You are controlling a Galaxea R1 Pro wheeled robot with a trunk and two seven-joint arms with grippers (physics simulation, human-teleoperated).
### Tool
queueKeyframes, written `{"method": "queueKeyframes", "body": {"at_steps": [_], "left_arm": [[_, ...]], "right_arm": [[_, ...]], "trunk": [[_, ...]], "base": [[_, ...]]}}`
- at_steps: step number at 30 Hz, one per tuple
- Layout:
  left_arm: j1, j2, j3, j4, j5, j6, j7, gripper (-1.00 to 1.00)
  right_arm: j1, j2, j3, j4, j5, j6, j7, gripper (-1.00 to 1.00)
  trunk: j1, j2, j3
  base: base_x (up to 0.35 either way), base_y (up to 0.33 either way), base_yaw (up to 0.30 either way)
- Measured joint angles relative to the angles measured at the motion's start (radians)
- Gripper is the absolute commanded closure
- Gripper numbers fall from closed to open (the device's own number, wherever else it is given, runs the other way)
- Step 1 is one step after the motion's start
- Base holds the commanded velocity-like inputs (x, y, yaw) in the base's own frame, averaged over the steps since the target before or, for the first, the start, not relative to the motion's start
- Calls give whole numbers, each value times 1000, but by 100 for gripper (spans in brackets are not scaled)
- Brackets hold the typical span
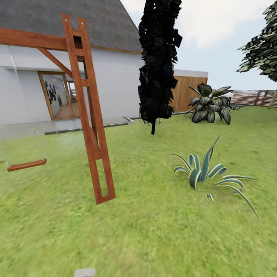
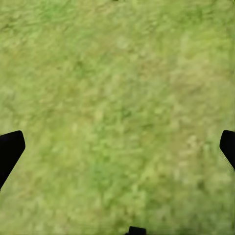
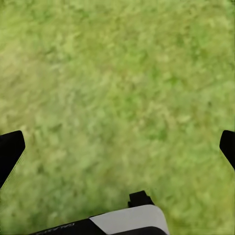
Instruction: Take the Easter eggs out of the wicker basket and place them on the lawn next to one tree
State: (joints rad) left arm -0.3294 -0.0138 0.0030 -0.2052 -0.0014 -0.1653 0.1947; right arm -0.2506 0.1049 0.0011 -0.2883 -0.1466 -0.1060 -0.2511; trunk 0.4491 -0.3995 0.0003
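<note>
Hanging over bare lawn (image 2: 117,98), the left gripper (image 2: 117,147) has its dark fingertips (image 2: 10,149) at the far edges of its wrist view with nothing but grass between them, so the jaws stand wide and empty; the right gripper (image 3: 117,147) reads the same, its tips apart over mottled green and holding nothing. That posture suits a robot that is travelling, not handling: both arms appear tucked low and pointed down, out of the way. In the head view the near ground is plain grass, with a small grey piece of the robot at the bottom edge. A little farther on stands a red-brown wooden swing frame (image 1: 90,115), its leg planted in the turf, with a seat (image 1: 27,165) hanging at the left. To the right a spiky striped plant (image 1: 204,171) sits low in the grass. Beyond it rises a black tree (image 1: 157,61) on a thin dark trunk, which would do for the task, and a broad-leaved bush (image 1: 209,104). A white house (image 1: 115,77) and a fence (image 1: 250,97) close the back. At the right edge hangs a mottled green-grey crown (image 1: 261,50), another tree that would do. No basket and no eggs are to be seen from here, so the task looks not yet begun.
</note>
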Motion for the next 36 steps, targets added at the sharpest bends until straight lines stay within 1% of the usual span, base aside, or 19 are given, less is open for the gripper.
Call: {"method": "queueKeyframes", "body": {"at_steps": [16,26,36], "left_arm": [[0,0,0,0,0,0,0,-100],[0,0,0,0,0,0,0,-100],[0,0,0,0,0,0,0,-100]], "right_arm": [[-1,0,0,0,0,3,0,-100],[0,0,0,0,0,1,0,-100],[-1,1,0,0,0,0,0,-100]], "trunk": [[0,0,0],[0,0,0],[0,0,0]], "base": [[329,0,-5],[329,0,-188],[329,0,-28]]}}
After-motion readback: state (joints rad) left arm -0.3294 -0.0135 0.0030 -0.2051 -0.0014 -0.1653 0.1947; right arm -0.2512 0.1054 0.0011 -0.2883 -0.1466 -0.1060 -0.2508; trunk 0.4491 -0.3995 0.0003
